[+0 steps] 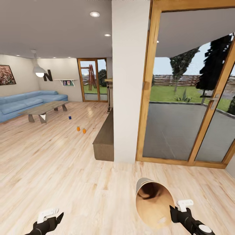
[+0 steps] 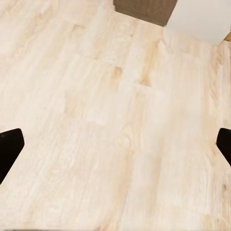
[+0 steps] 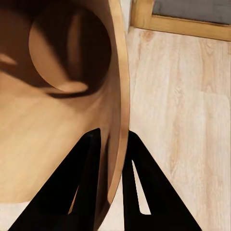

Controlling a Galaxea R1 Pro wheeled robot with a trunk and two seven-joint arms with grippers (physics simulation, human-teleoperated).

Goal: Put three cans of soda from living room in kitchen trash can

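Three cans of soda stand far off on the living room's wood floor: a blue one (image 1: 70, 117) and two orange ones (image 1: 78, 128) (image 1: 84, 131), close to the wooden coffee table (image 1: 44, 108). The tash can (image 1: 153, 202) hangs tilted in front of me, its copper inside facing the head camera. My right gripper (image 1: 172, 210) is shut on its rim. In the right wrist view the right gripper (image 3: 114, 135) has one finger inside and one outside the tash can's wall (image 3: 57, 96). My left gripper (image 1: 56, 219) (image 2: 115, 149) is open and empty over bare floor.
A white pillar (image 1: 129, 81) stands ahead, with a low brown bench (image 1: 104, 138) at its left side. To its right is a wood-framed glass door (image 1: 182, 107) onto a terrace. A blue corner sofa (image 1: 26, 102) lines the far left wall. Open wood floor stretches toward the cans.
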